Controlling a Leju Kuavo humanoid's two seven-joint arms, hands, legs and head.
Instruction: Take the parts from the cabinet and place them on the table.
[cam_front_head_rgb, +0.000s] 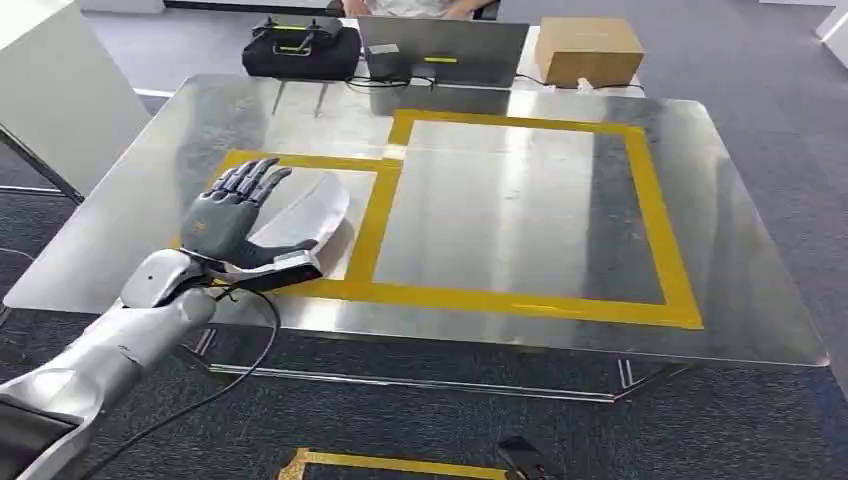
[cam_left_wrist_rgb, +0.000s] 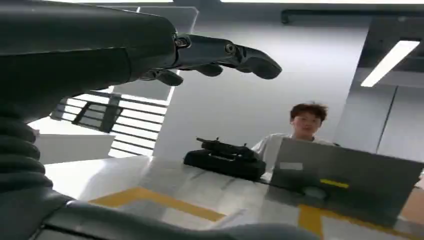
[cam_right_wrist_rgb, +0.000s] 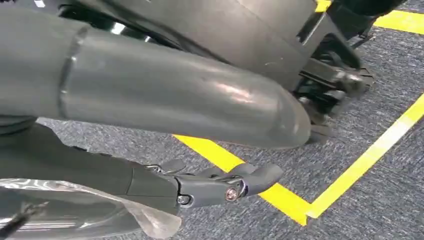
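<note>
Lying under left hand (cam_front_head_rgb: 228, 215): part (cam_front_head_rgb: 312, 208)

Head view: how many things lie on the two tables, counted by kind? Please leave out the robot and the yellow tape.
Pale part: 1
Black case: 1
Laptop: 1
Small grey box: 1
Cardboard box: 1
Total: 5

Left hand (cam_front_head_rgb: 232, 215) open over part (cam_front_head_rgb: 305, 212)
</note>
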